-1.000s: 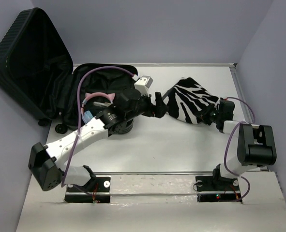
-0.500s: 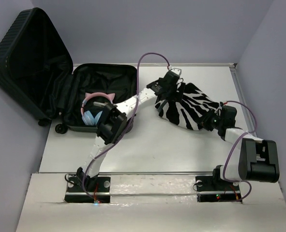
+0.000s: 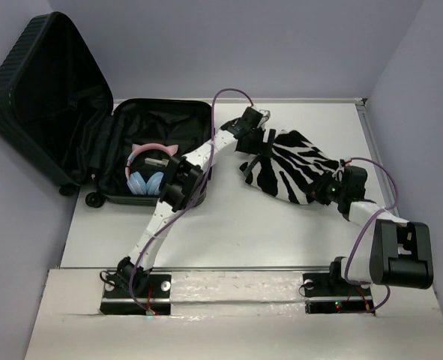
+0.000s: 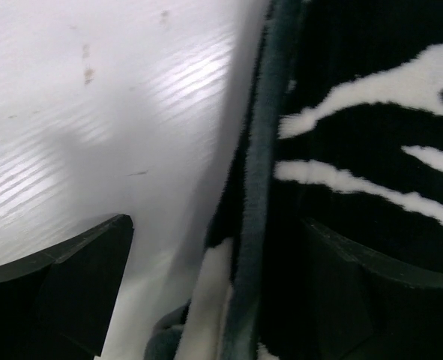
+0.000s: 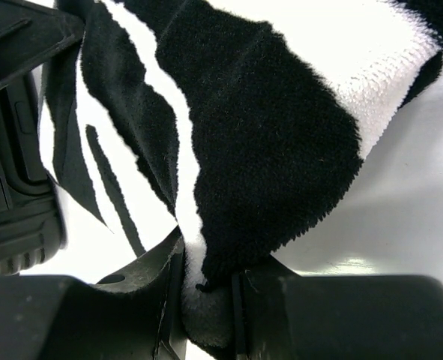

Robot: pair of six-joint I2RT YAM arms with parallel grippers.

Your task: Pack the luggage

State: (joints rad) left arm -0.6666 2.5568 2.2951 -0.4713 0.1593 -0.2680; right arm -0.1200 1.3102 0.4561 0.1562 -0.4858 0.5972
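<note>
Two claws are at the pouch: right claw pinches its right corner, left claw gapes open over its left edge. The luggage lies farther left.

A zebra-striped fleece pouch lies rumpled on the white table, toward 2 o'clock. Pink cat-ear headphones with pale blue cups sit well apart at its 9 o'clock.
</note>
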